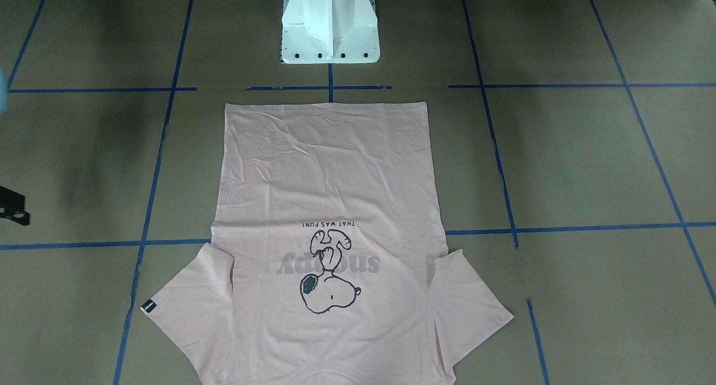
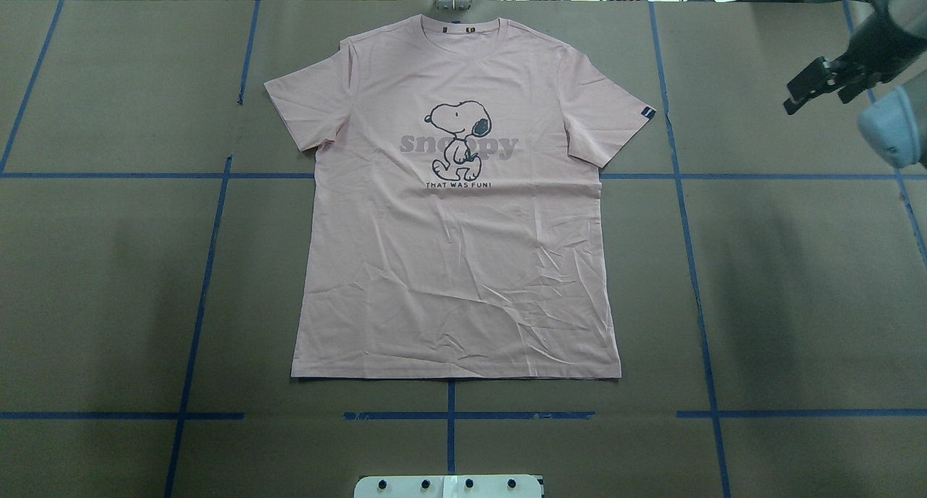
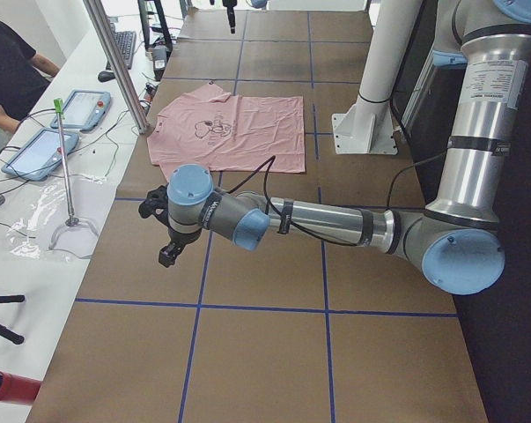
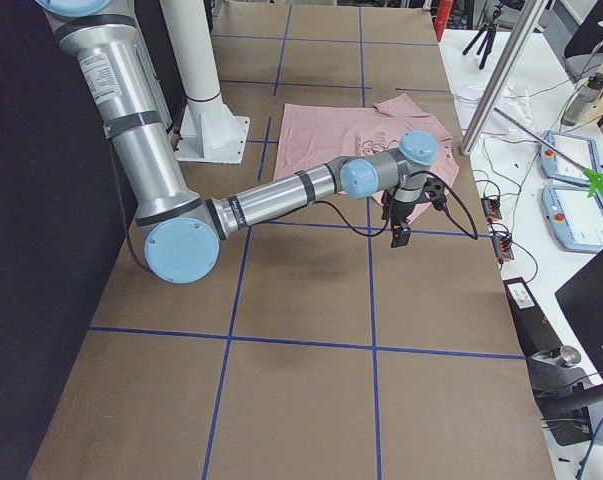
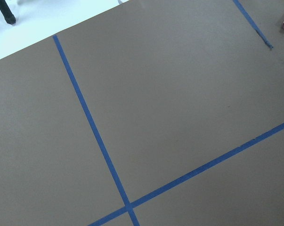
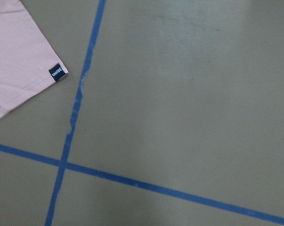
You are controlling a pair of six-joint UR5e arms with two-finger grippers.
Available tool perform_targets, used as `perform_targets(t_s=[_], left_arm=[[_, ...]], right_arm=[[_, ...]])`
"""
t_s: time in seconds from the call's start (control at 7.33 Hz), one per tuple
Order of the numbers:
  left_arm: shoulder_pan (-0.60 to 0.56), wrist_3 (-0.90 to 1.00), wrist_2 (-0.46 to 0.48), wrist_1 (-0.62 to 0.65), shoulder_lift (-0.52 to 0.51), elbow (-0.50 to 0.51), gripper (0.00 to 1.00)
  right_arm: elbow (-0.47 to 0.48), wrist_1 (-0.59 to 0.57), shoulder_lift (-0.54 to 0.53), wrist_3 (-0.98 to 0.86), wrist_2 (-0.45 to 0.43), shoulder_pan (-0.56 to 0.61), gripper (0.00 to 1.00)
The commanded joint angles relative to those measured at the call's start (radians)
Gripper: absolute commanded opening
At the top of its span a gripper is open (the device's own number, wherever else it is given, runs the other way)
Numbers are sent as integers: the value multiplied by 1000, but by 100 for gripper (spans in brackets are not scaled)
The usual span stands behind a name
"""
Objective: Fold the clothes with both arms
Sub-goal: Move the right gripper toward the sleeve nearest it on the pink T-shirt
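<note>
- L arm (image 3: 318,220): stretched low over bare brown surface (image 2: 108,266), well left of the cloth, outside overhead view. Prob. parked wide so the shirt stays clear of it.
- L gripper (image 3: 166,251): pointing down above surface, no cloth near it. Shown only from the side, but open. Own wrist cam gives just blue tape lines (image 5: 92,127) plus a pink sliver at top-right corner.
- T-shirt (image 2: 456,266): pale pink, flat, print up, mid-surface. Collar (image 2: 456,27) at far edge, hem (image 2: 456,375) toward white pedestal (image 1: 330,27). Both sleeves spread out, light creases in lower half. Squared to tape grid, likely so each arm gets one matching side.
- Dark sleeve tag (image 2: 647,111): on the sleeve at robot's R; in R wrist cam too, just beside a tape line.
- R gripper (image 2: 822,89): hovering above surface near far edge, well apart from that sleeve. Jaws look apart, nothing between.
- R arm (image 4: 271,200): reaching out low, roughly mirroring L arm.
- Judgement: no fold made yet, task at its very start.
- Next, prob.: each gripper in to its own side (sleeve/shoulder), pinch, fold inward together.
- Risk: thin cloth lying flat, so easy to miss it or catch one layer only; uneven timing betw. arms = skewed fold.
</note>
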Motion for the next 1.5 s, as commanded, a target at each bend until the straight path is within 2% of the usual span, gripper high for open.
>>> perform_targets(t_s=[0.0,0.14,0.41,0.96,1.36], left_arm=[[87,-75,9,-41,-37,18,100],[89,-164,5,-49,-38,17,100],[89,-185,-2,-49,-42,6,100],[89,-237,5,-46,-70,7,100],[89,-237,3,-47,-70,4,100]], right_arm=[[-263,386,100,265,-6,-64,99],[-331,409,177,353,-12,-70,100],[-389,409,243,379,-147,-137,100],[-497,416,325,393,-190,-213,97],[-549,424,348,391,-236,-237,95]])
